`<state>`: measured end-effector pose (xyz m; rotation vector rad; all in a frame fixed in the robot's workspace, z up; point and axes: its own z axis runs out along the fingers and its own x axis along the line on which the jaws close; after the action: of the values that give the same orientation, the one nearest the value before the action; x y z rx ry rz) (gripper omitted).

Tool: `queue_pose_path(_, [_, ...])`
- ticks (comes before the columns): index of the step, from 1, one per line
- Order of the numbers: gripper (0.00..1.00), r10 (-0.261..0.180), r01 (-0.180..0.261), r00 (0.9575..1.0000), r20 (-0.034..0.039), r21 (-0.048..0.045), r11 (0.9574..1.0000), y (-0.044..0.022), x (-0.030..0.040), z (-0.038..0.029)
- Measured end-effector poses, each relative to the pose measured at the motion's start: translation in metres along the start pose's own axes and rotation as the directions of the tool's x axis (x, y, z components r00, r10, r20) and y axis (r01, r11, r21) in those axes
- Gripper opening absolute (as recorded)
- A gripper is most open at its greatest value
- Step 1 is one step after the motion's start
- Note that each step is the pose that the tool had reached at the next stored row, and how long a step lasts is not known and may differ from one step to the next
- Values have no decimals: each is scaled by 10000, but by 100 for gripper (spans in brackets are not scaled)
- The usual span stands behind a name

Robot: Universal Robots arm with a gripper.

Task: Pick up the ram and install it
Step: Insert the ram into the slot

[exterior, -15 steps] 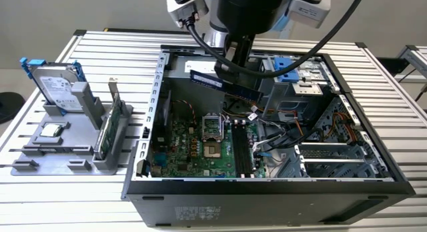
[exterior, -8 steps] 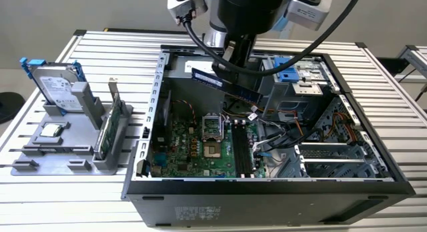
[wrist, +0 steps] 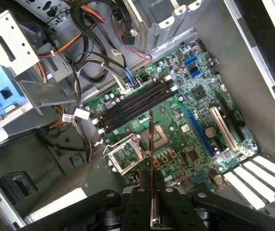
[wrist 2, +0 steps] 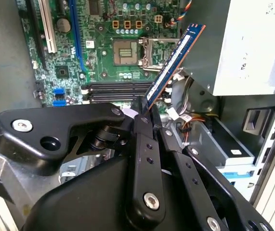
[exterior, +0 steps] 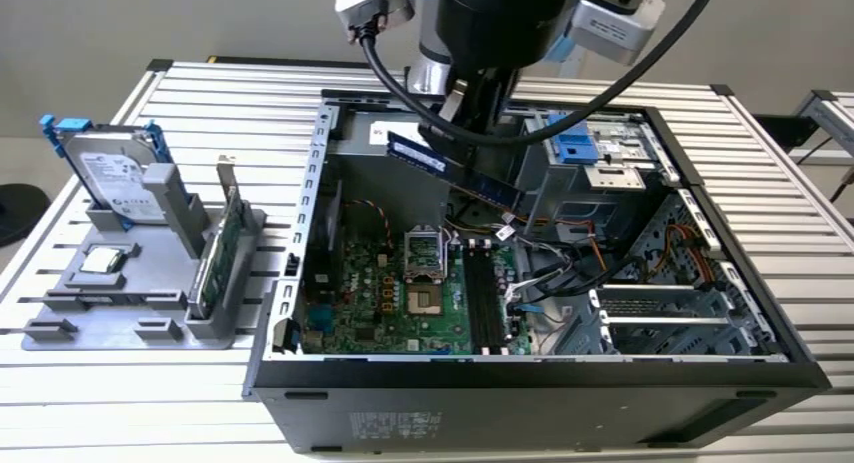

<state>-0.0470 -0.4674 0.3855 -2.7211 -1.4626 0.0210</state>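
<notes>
End effector (wrist 2: 144, 114) is pinching the ram (wrist 2: 173, 65) near its middle, holding it tilted well above the slots (wrist: 135, 103), long edge hanging free, probably so it can seat in one.

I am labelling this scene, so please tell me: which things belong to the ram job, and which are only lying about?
Job: gripper, shut on the ram; black memory slots on the motherboard.
Lying about: hard drive, green card, both in the grey stand.
</notes>
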Motion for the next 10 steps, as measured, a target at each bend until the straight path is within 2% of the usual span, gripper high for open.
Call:
queue_pose_path(5, [0,493,-493,9988,-17,9,9988,3,2,0])
queue_pose_path(10, [0,960,-960,9954,-31,18,9954,5,4,0])
